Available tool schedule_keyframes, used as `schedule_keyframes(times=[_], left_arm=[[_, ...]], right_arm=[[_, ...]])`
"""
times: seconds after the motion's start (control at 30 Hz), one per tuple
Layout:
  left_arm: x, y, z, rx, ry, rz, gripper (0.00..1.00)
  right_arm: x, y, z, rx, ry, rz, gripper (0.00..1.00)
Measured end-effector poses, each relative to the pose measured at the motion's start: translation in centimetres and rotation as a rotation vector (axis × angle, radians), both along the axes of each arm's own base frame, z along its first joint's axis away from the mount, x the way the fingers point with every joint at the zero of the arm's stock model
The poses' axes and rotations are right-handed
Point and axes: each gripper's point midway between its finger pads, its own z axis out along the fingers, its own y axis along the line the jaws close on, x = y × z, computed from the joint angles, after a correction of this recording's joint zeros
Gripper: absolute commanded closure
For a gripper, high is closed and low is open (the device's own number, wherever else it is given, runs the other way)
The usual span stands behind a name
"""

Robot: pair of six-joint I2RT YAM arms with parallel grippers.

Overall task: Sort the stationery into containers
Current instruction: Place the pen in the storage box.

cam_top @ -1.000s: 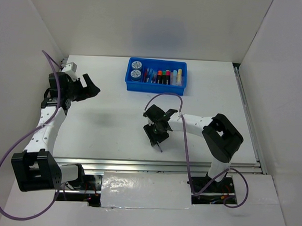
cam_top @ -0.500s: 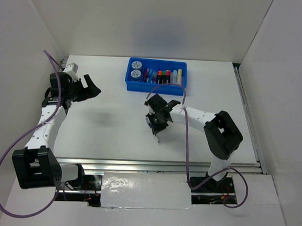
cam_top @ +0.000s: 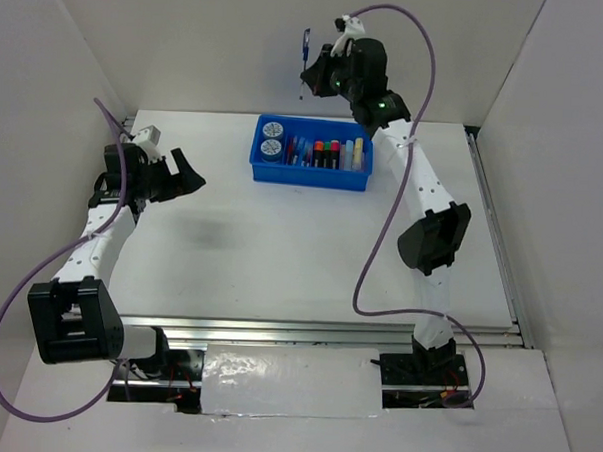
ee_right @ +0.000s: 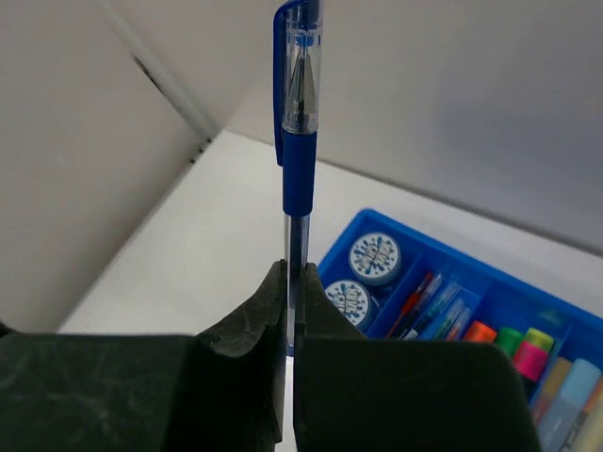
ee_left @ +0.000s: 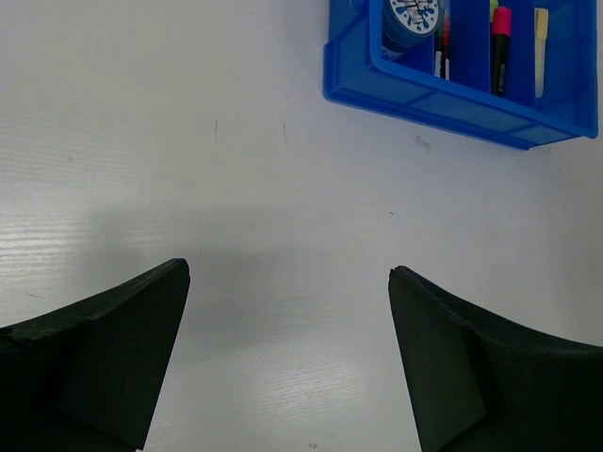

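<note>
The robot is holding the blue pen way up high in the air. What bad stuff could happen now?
Two things might go wrong.
1. The right gripper pinches only a short part of the blue pen, and most of it sticks out. It could tilt or slip.
2. The pen is high above the blue tray. If it drops from there, it could bounce out or land with the round discs.

Right tool [ee_right: 290,282] pinched, left tool [ee_left: 288,272] agape

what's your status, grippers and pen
Left gripper open, empty. Right gripper shut on blue pen, held high near blue tray. Nothing seen blocking tray.
</note>
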Motion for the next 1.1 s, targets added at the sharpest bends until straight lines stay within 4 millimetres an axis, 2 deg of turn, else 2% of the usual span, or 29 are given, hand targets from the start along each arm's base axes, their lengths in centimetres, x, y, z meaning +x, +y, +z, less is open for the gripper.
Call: schedule_keyframes(times=[0.07, 0.2, 0.27, 0.33, 0.4, 0.47, 0.53, 0.63, 0.67, 0.77, 0.87, 0.93, 1.03, 1.1], left_arm=[[0.1, 0.0, 0.1, -0.006, -0.002, 0.003, 0.01], [0.1, 0.0, 0.1, -0.002, -0.003, 0.001, 0.01], [0.0, 0.1, -0.1, 0.013, 0.004, -0.006, 0.01], [-0.1, 0.2, -0.3, 0.027, 0.008, -0.012, 0.01], [-0.2, 0.3, -0.5, 0.041, 0.012, -0.017, 0.01], [-0.4, 0.4, -0.6, 0.055, 0.015, -0.023, 0.01], [-0.4, 0.4, -0.7, 0.058, 0.016, -0.025, 0.01], [-0.4, 0.5, -0.7, 0.060, 0.019, -0.021, 0.01], [-0.5, 0.5, -0.7, 0.061, 0.020, -0.020, 0.01], [-0.5, 0.7, -0.8, 0.065, 0.025, -0.012, 0.01], [-0.6, 0.8, -1.0, 0.072, 0.039, -0.002, 0.01], [-0.8, 1.0, -0.8, 0.079, 0.049, 0.002, 0.01], [-0.3, 1.5, 0.8, 0.113, 0.024, 0.005, 0.01], [0.2, 1.7, 2.5, 0.140, -0.012, 0.001, 0.01]], right_arm=[[1.7, 0.5, -3.5, -0.011, 0.039, -0.006, 1.00], [4.5, 2.0, -14.6, -0.066, 0.201, -0.013, 1.00], [5.3, 2.2, -20.4, -0.096, 0.290, -0.027, 1.00], [5.3, 2.0, -24.6, -0.124, 0.361, -0.038, 1.00], [5.1, 1.8, -27.3, -0.141, 0.413, -0.051, 1.00], [5.1, 1.7, -28.1, -0.145, 0.427, -0.058, 1.00], [5.2, 1.8, -28.0, -0.138, 0.423, -0.061, 1.00], [5.4, 1.9, -27.8, -0.124, 0.419, -0.067, 0.79], [5.3, 1.8, -28.0, -0.122, 0.426, -0.070, 0.63], [5.1, 1.6, -29.0, -0.123, 0.450, -0.085, 0.45], [4.9, 1.3, -30.0, -0.130, 0.473, -0.101, 0.35], [4.8, 1.1, -30.2, -0.137, 0.477, -0.107, 0.34], [3.9, 0.5, -28.7, -0.166, 0.475, -0.108, 0.34], [2.8, 0.0, -25.6, -0.183, 0.450, -0.098, 0.32]])
